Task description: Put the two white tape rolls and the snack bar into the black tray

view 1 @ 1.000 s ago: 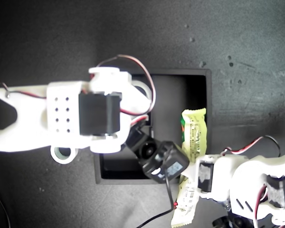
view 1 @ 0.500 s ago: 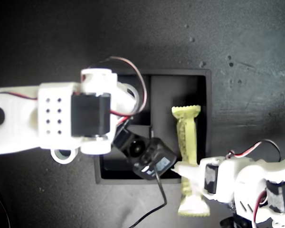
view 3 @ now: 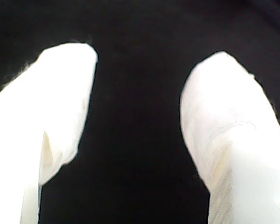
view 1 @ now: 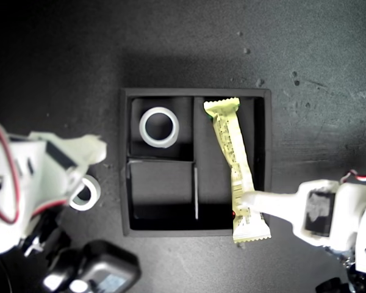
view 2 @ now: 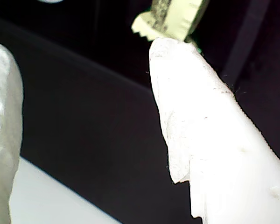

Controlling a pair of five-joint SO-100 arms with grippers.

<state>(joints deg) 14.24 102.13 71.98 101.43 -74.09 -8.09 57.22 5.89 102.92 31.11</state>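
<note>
The black tray (view 1: 195,93) sits mid-table in the exterior view. One white tape roll (view 1: 159,127) lies in its far small compartment. The other white tape roll (view 1: 85,194) rests on the table just off the tray toward the exterior view's left, partly under my second arm (view 1: 43,177). The snack bar (view 1: 232,159) lies along the tall compartment, its near end overhanging the wall. My first gripper (view 2: 81,46) is open, one of its fingers (view 1: 265,201) touching the bar's near end (view 2: 170,16). My second gripper (view 3: 147,53) is open over bare dark surface.
A black camera module with its cable (view 1: 104,274) hangs by my second arm at the bottom of the exterior view's left. The dark table (view 1: 305,67) around the tray is speckled with small crumbs. The near small compartment (view 1: 161,189) holds nothing.
My second arm has pulled back off the tray toward the exterior view's left, uncovering the roll in the far compartment. The snack bar has dropped into the tall compartment, and my first arm has drawn back.
</note>
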